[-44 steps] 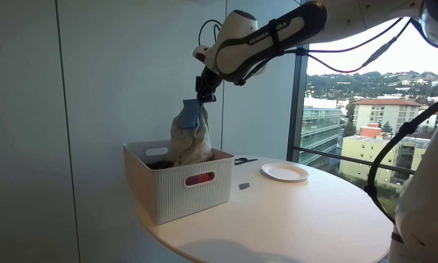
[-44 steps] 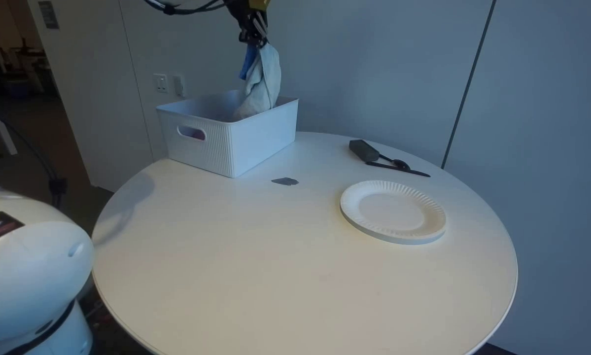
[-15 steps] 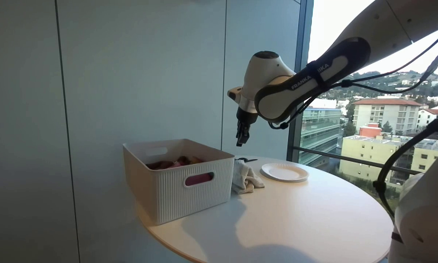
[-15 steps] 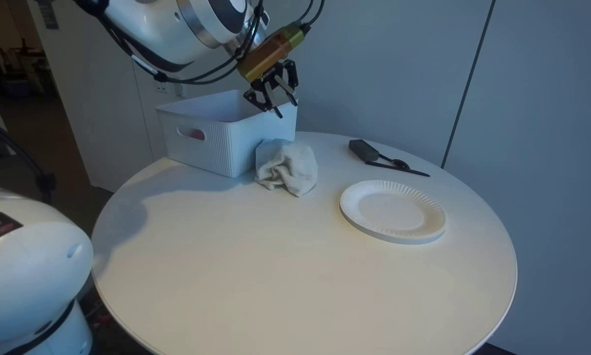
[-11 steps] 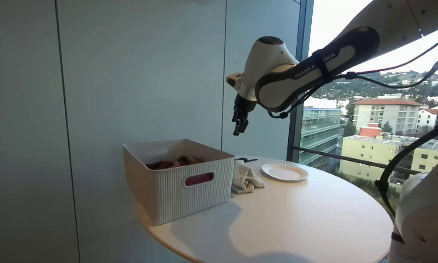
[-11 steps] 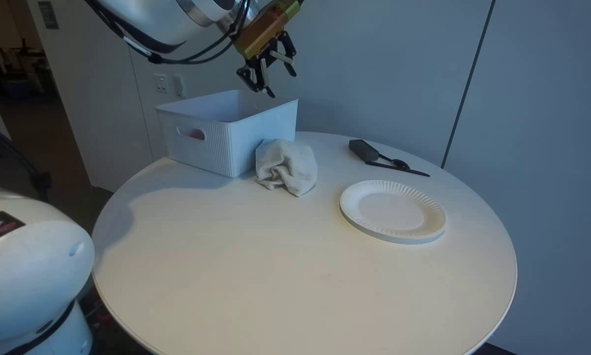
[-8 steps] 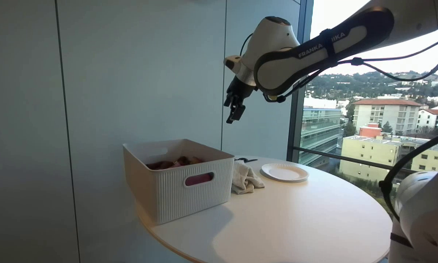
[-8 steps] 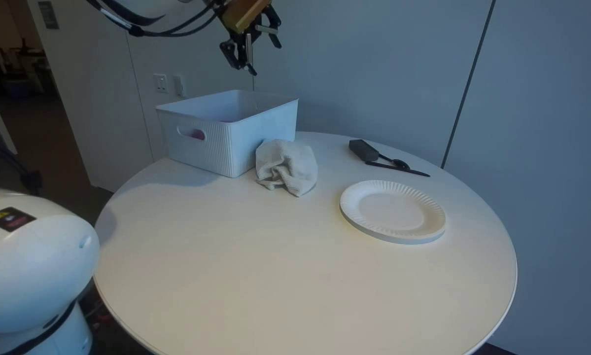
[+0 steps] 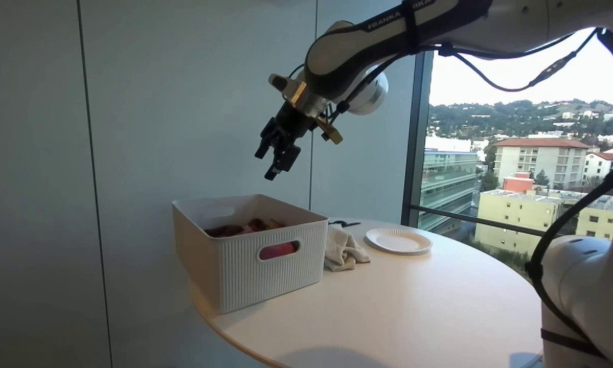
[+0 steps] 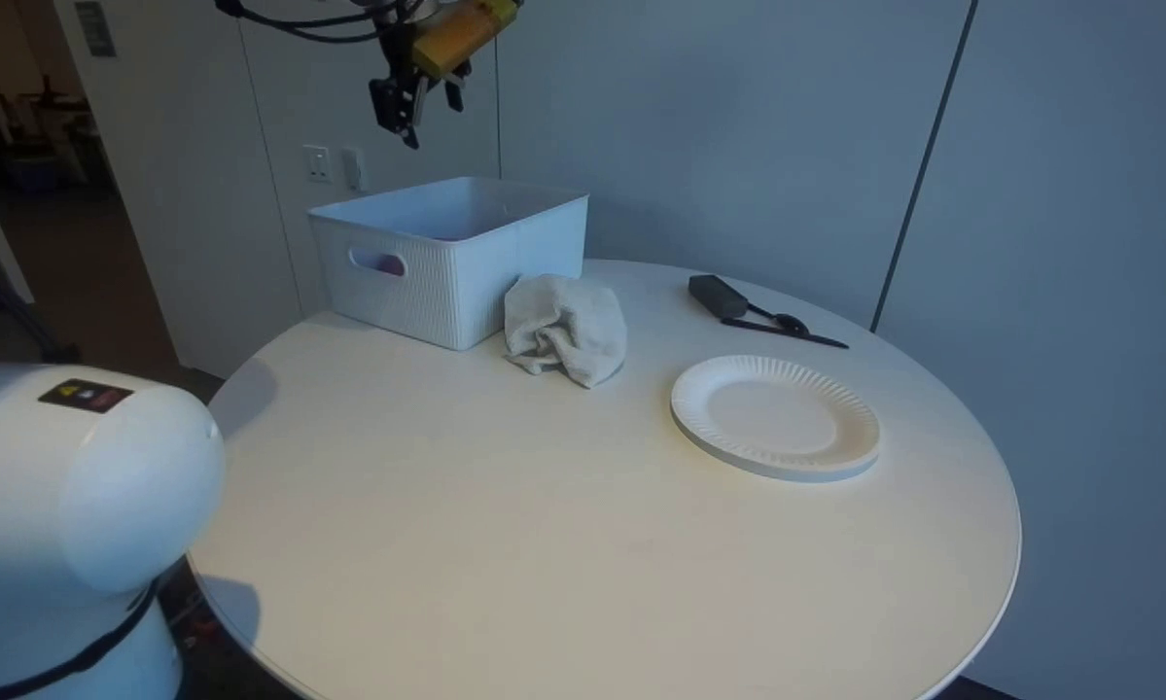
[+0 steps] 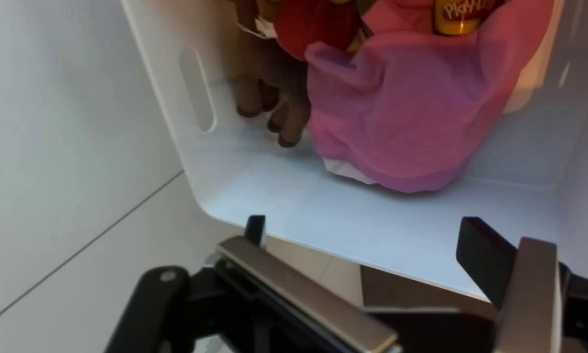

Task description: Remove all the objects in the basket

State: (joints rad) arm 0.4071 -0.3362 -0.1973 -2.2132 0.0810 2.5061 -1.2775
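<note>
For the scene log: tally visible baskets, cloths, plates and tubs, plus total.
1 basket
2 cloths: tan cloth on the table, pink cloth in the basket
1 plate seen; a stack can't be ruled out
1 tub in the basket, cut off in the wrist view
Total: 5, leaving out the brown piece, red piece and white edge in the basket, kinds unclear

Round white table [image 10: 583, 564]: plastic basket [image 10: 458, 277] left, crumpled cloth [image 10: 575, 329] just beside it, paper plate [image 10: 775, 413] right, dark utensils [image 10: 785, 333] far.
</note>
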